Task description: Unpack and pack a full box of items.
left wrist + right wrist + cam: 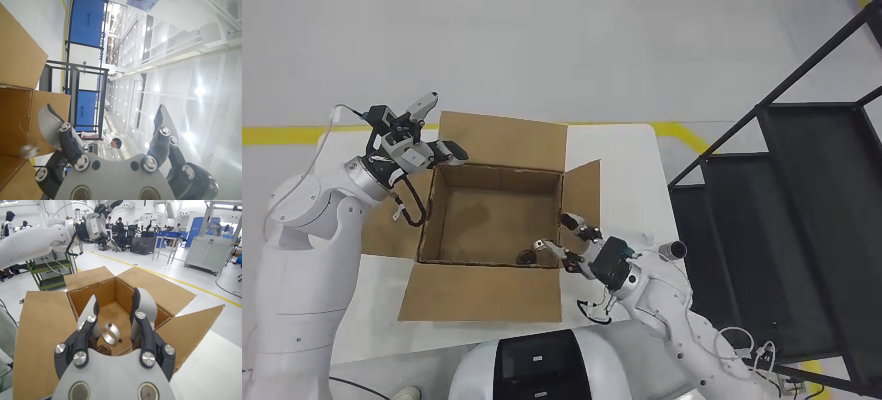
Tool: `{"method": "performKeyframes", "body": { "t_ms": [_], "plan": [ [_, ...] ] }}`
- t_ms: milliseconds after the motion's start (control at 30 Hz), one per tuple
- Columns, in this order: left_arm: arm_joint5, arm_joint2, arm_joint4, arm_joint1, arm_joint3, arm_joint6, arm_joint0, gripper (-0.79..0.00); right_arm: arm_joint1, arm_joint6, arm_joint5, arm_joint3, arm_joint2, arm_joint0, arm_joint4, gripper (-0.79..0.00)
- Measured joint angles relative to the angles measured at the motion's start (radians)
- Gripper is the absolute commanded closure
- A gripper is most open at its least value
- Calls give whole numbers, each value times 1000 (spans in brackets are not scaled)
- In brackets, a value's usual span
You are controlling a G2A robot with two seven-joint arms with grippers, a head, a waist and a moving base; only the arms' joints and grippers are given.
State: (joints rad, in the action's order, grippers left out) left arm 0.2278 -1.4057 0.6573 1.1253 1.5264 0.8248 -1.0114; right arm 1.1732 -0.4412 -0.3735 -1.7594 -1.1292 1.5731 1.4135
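Note:
An open cardboard box [492, 215] stands on the white table [627, 160] with its flaps spread. My right gripper [554, 232] hangs open over the box's near right corner. In the right wrist view a silver metal ring [110, 335], blurred, is in the air between the spread fingers [144, 302] of the right gripper [115, 296], touching neither pad. Below it a dark round flange [104, 349] lies on the box floor. My left gripper [442, 127] is open at the box's far left corner. A small blurred silvery thing [29, 149] shows in front of the cardboard [15, 106], beside the left gripper [105, 109].
A black metal shelf rack stands just right of the table. The box's raised right flap [582, 195] is close to my right arm. A yellow floor line [302, 133] runs behind the table. The left arm's gripper [117, 224] is above the box's far left corner.

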Motion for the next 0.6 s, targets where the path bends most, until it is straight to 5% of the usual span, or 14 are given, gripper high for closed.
{"method": "performKeyframes", "body": {
  "t_ms": [367,600],
  "plan": [
    [0,0,0,0,0,0,0,-785,-23,-182,-70,-66,-137,90,-58,-785],
    [0,0,0,0,0,0,0,-785,-48,-127,-59,-101,-357,241,-127,-785]
  ]
}}
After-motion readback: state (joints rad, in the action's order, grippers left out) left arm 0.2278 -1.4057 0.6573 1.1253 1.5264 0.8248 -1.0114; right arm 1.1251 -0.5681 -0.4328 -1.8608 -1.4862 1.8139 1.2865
